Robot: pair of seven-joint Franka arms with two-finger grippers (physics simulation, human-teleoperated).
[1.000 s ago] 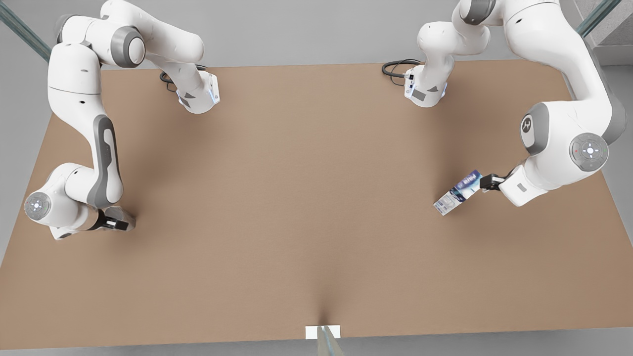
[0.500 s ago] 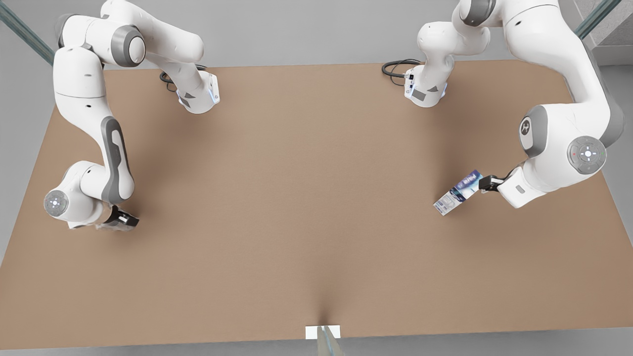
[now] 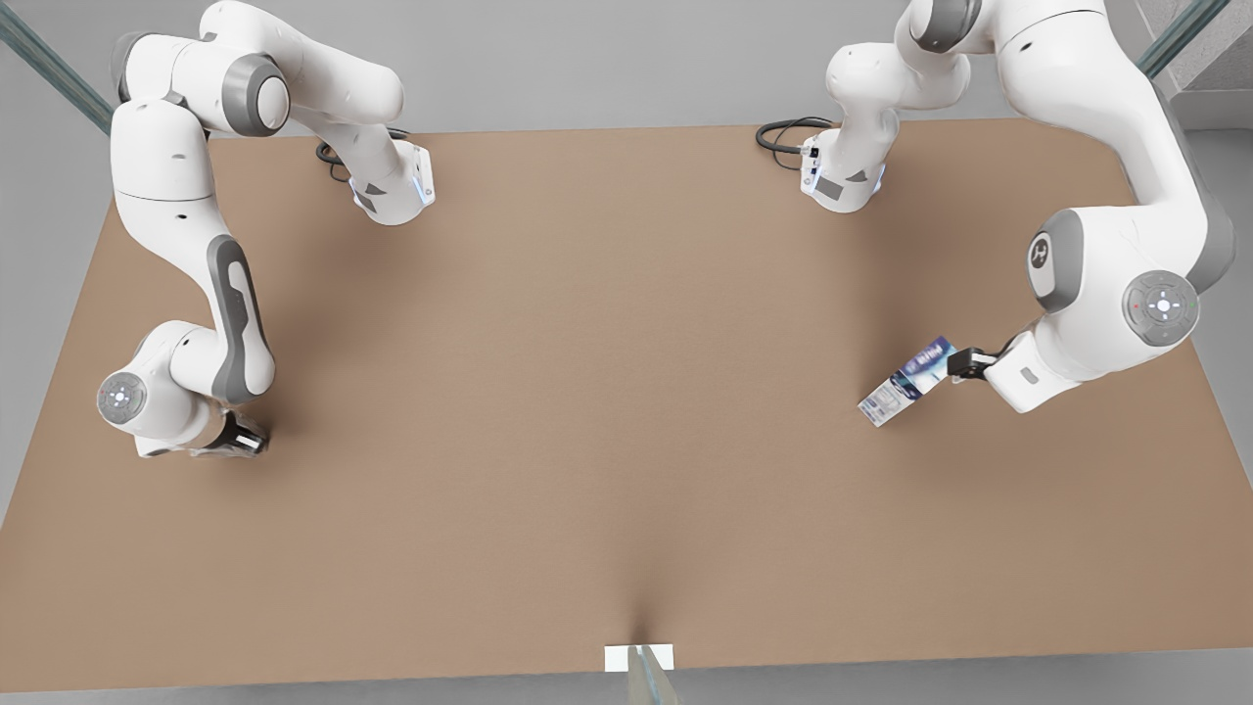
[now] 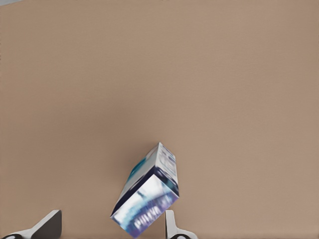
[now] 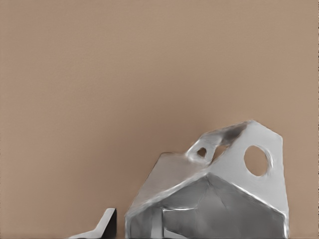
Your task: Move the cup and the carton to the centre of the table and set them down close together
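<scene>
table (image 3: 587, 392): plain matte brown | carton (image 3: 905, 382): dark blue half with white lettering, other half white with fine print | cup (image 5: 214, 194): clear, faceted, silvery-grey glints | arms: white with grey joints

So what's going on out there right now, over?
Left end effector open around the carton. Right end effector at the cup, grip unclear. Both far from table centre, path bare.

A bare robot test cell in simulation: a plain matte brown table (image 3: 607, 392) fills the frame, two white arm bases (image 3: 392, 191) bolted at its upper edge with black cables (image 3: 778, 137), grey featureless floor around, glassy struts (image 3: 44, 64) in the corners.
</scene>
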